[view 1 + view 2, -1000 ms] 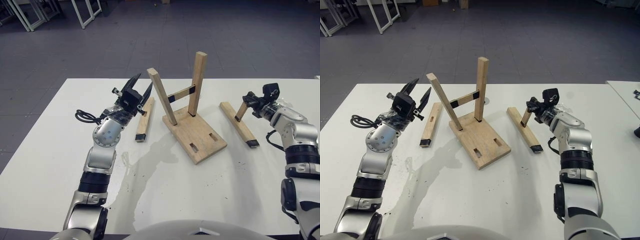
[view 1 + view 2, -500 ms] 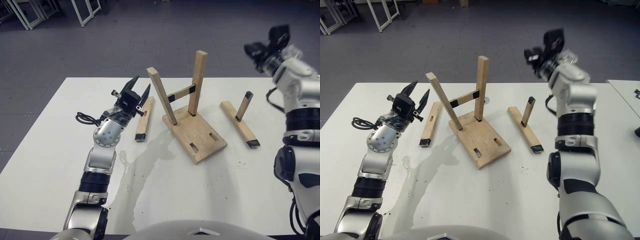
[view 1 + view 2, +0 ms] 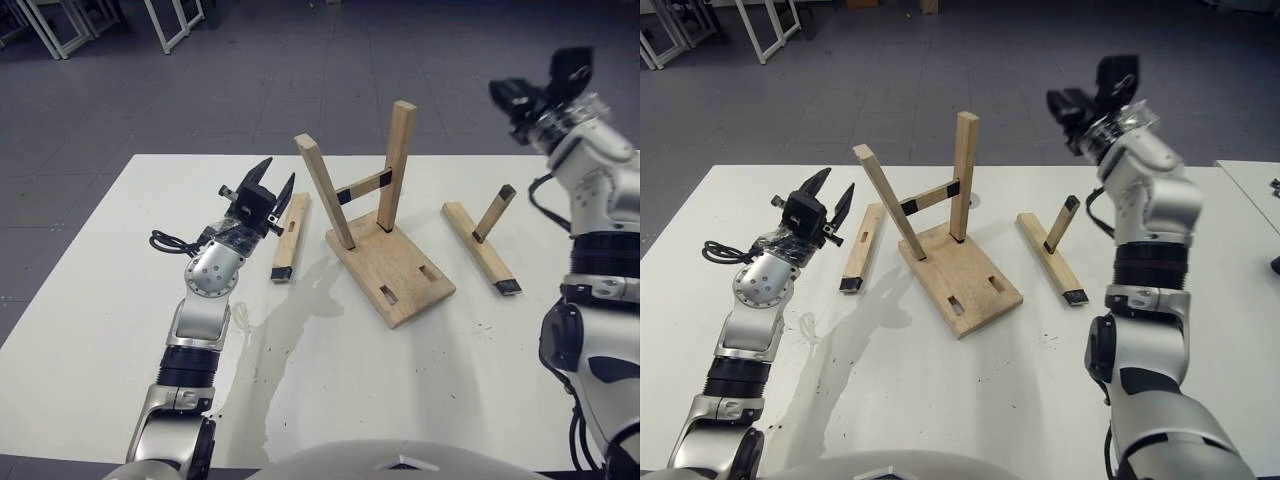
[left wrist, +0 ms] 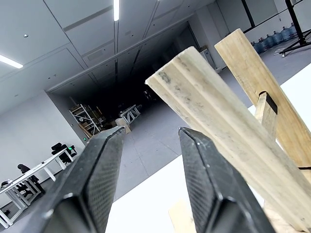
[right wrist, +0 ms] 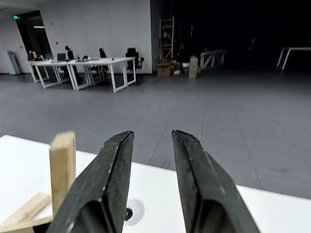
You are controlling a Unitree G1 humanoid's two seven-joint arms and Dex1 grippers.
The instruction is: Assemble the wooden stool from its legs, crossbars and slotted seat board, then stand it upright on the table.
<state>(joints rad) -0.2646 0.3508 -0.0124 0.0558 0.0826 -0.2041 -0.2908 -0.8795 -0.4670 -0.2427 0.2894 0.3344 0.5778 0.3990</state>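
- The right gripper (image 3: pixel 510 97) was down at the short bar (image 3: pixel 492 213) a second ago. It is now raised high above the table's (image 3: pixel 120 290) far right side and touches nothing.
- Since half a second ago, the short bar leans further to the right. Its foot is still set in the right loose leg (image 3: pixel 478 247), which lies flat.
- The left gripper (image 3: pixel 279 168) has eased slightly back. It hovers just beside the left loose leg (image 3: pixel 290 232), which lies flat on the table, and its jaws are apart and empty.
- The board (image 3: pixel 400 275) has not moved from mid-table. The two upright legs (image 3: pixel 393 170) stand in its far slots, joined by a crossbar (image 3: pixel 362 187), and the nearer one is tilted.
- The left wrist view shows its fingers (image 4: pixel 102 179) fairly wide apart. The tilted leg's top (image 4: pixel 218 111) is just past them, not between them.
- The right wrist view shows its fingers (image 5: pixel 109 179) with a narrow gap and nothing in it. A wooden end (image 5: pixel 62 165) stands off to one side, and I cannot tell which leg it is.
- The eye views alone show both loose legs and the board's two unfilled slots.
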